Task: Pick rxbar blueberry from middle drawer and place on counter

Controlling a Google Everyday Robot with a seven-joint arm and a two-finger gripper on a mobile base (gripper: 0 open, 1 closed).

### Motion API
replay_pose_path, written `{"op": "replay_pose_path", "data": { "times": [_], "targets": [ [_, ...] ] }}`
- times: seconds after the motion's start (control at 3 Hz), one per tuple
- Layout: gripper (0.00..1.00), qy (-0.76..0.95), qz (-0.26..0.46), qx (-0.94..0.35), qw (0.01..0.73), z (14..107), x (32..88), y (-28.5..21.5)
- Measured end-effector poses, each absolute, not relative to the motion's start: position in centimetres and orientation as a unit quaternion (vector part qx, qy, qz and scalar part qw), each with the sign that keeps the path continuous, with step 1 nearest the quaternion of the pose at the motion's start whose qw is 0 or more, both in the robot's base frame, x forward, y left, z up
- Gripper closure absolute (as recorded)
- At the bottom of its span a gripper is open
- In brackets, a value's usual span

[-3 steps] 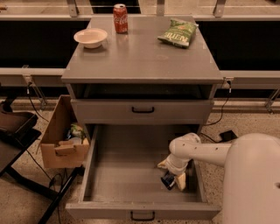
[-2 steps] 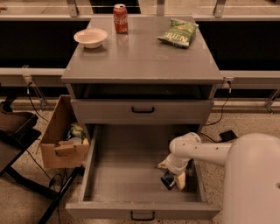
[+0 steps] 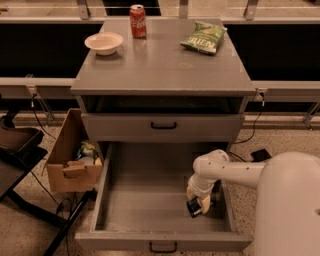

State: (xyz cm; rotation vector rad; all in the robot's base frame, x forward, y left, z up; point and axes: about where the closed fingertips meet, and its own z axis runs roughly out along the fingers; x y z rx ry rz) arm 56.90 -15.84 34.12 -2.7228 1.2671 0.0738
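Gripper [image 3: 198, 204] down inside the middle drawer [image 3: 145, 200], close to its right wall. Rxbar blueberry [image 3: 193, 208] touching its tip; whether it is clamped or loose, cannot tell. Counter [image 3: 160, 62] above the drawer carries bowl [image 3: 104, 42], can [image 3: 138, 21], chip bag [image 3: 204, 38].

end effector [image 3: 198, 206]: middle drawer [image 3: 145, 200] right | left floor free | counter [image 3: 160, 65] centre free

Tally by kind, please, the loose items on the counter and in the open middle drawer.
Bowl: 1
Soda can: 1
Chip bag: 1
Rxbar blueberry: 1, at the gripper in the middle drawer
Total: 4
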Motion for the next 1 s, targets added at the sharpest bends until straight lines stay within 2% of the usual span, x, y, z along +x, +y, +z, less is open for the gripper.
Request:
{"op": "replay_pose_path", "data": {
  "times": [0.33,1.0],
  "targets": [
    [1.0,0.421,0.025,-0.904,0.069,34.12,56.9,-15.84],
    [1.0,0.421,0.025,-0.904,0.069,34.79,56.9,-15.84]
  ]
}}
